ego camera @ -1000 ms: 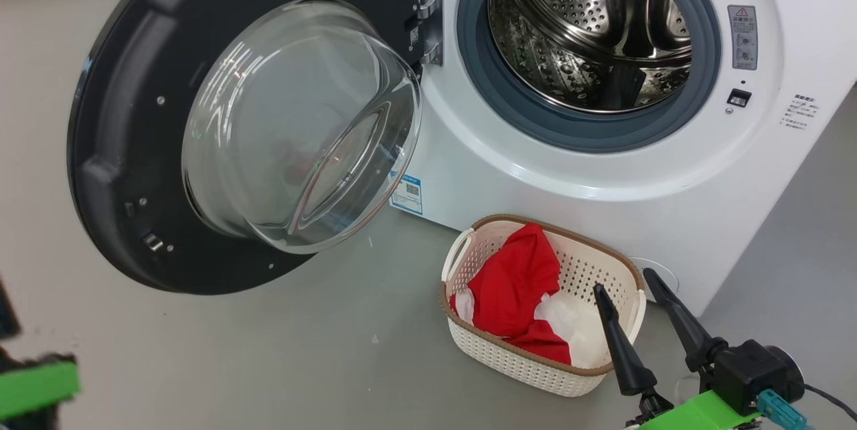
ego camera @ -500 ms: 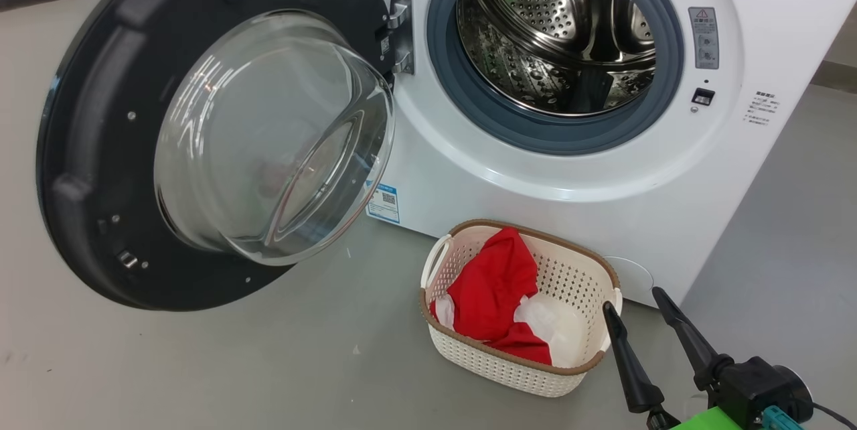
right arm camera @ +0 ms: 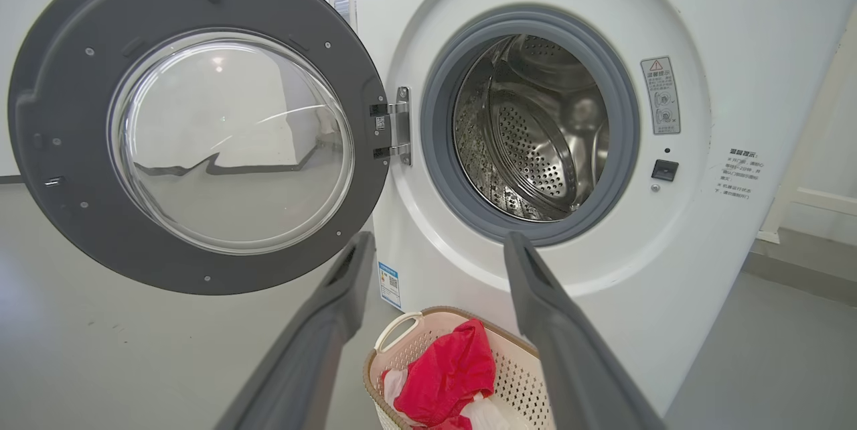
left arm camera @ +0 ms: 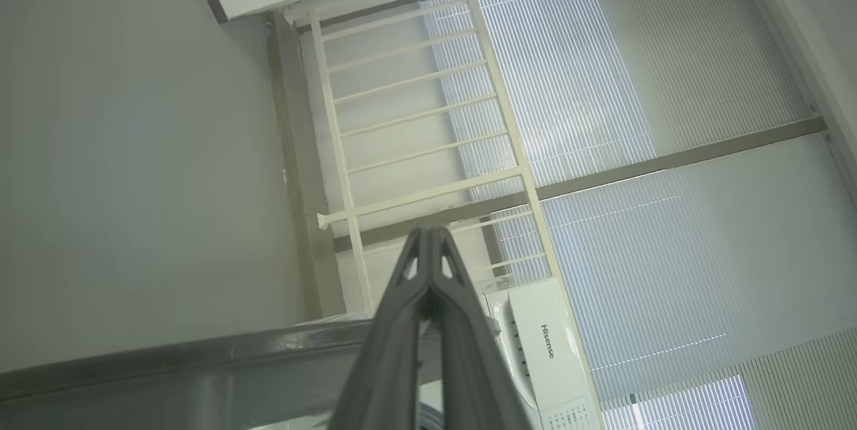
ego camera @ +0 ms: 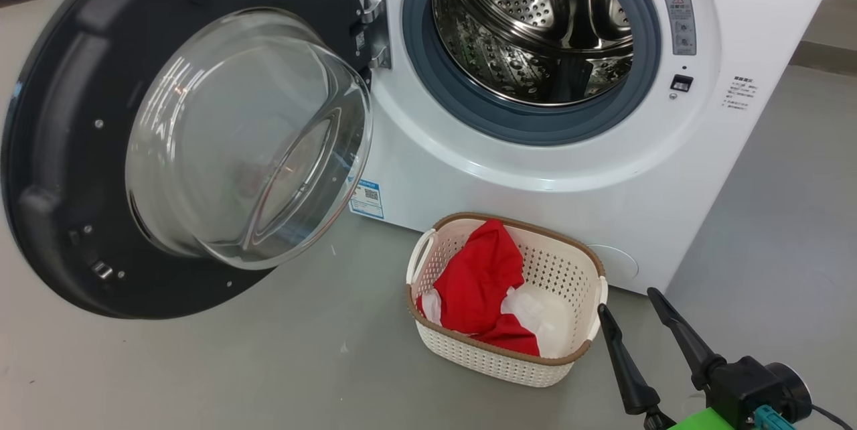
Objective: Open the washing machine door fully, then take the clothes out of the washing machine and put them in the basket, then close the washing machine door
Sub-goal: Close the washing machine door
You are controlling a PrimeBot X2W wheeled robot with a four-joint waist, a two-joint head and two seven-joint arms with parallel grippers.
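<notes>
Fingers (ego camera: 679,333) spread on right gripper (ego camera: 627,301), pressed together on left gripper (left arm camera: 429,236); might clip that close-by basket (ego camera: 482,363) swinging washing machine door (ego camera: 60,115) shut.

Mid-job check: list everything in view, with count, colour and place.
Washer: one, white, ahead on the floor.
Drum: one, steel, no clothes seen inside.
Door: one, black rim, clear glass, open, left of drum.
Basket: one, cream, brown rim, on floor before washer.
Clothes: one bundle, red and white, in basket.
Label: one, blue, low on washer front.
Railing: one, white, left wrist view.
Left gripper: one, dark, shut, aimed at railing.
Right gripper: one, dark, open, right of basket.
</notes>
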